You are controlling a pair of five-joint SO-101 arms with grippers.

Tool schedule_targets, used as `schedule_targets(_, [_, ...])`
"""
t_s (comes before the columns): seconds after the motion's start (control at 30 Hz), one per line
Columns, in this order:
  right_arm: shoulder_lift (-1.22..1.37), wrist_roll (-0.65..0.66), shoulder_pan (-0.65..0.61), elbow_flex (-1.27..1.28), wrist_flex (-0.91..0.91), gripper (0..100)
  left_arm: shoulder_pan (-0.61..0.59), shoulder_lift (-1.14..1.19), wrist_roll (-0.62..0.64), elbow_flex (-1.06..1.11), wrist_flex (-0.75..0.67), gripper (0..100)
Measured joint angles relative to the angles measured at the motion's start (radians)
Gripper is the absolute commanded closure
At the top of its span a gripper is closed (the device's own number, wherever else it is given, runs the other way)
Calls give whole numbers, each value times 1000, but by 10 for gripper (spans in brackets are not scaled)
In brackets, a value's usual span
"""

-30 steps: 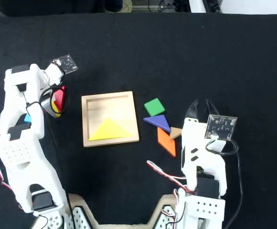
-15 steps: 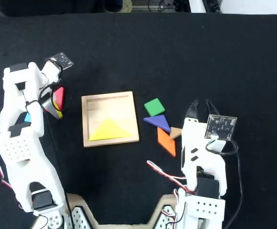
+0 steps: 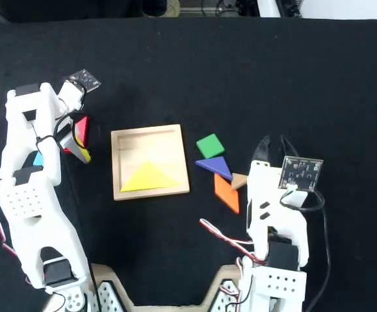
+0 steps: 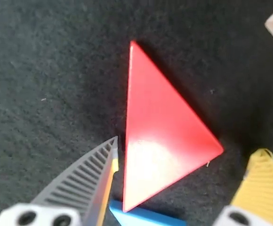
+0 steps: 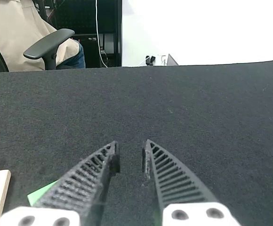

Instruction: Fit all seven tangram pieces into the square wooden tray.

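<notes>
Flat red triangle (image 4: 159,134), glossy, sharp-cornered

We view the counter (image 3: 292,78) from overhead. Left wrist cam faces straight down, v. close on the red triangle (image 4: 160,127); right wrist cam looks low across the counter, sharing the green piece (image 5: 35,195) w/ overhead.

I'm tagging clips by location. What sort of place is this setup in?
Probably an office or lab room: there is a black-covered table, an office chair stands behind it, and a cable hangs beside a white wall.
</notes>
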Motion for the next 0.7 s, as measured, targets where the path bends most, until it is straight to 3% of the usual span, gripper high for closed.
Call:
schedule_targets(0.27, [0, 0, 0, 0, 0, 903, 3, 43, 35, -17, -44, 591])
schedule_targets(0.47, [0, 0, 0, 0, 0, 903, 2, 72, 37, -35, -55, 679])
schedule_targets(0.7, [0, 0, 0, 0, 0, 903, 11, 74, 37, -35, -51, 690])
